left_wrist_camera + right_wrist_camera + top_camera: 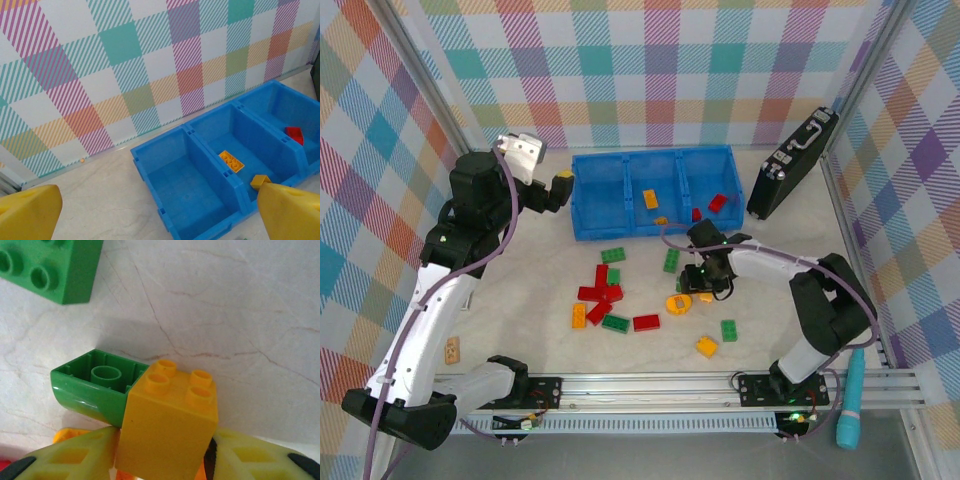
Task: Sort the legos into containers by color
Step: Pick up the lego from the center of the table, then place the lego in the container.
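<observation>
Red, green, orange legos (646, 322) scattered before blue containers (602, 196); few inside.

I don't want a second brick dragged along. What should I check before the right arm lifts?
1. The yellow-orange brick sits between the right gripper fingers: ok.
2. Firm clamp on it: cannot tell; there is a dark gap on one side.
3. Free of neighbours: not ok; an upturned green brick touches its side.
4. Room in the middle compartment, beside the orange brick: ok.
5. The left gripper is open and empty, by the left end of the blue bin: ok.
</observation>
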### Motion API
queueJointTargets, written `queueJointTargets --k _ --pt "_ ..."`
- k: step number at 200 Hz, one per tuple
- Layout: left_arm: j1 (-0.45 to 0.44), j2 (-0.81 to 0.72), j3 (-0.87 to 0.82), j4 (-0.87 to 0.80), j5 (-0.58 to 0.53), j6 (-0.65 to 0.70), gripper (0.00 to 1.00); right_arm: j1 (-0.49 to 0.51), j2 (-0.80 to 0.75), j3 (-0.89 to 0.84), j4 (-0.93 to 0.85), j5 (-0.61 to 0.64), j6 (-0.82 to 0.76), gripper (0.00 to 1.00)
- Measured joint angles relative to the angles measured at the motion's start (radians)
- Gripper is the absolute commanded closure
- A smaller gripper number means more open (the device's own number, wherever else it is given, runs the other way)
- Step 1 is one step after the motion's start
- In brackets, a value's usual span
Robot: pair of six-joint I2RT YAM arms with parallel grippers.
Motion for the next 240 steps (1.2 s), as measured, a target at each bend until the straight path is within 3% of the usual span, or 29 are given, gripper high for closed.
queueJointTargets --k 51,97,156,202,240 --pt "0.0 -0.001 0.0 0.0 -0.003 0.001 0.0 0.0 0.039 0.047 0.001 0.015 0.022 0.69" --pt "0.0 -0.002 0.0 0.0 -0.008 0.001 0.0 0.005 0.026 0.047 -0.012 0.043 0.022 0.71" --pt "0.0 -0.002 0.0 0.0 -0.008 0.001 0.0 0.004 -0.091 0.068 -0.167 0.113 0.016 0.7" --pt "0.0 -0.003 -0.001 0.0 -0.009 0.001 0.0 0.004 -0.105 0.202 -0.191 0.113 -0.037 0.69" --pt "0.0 -0.014 -0.006 0.001 -0.011 0.002 0.0 0.004 0.033 0.457 -0.15 0.116 -0.13 0.7"
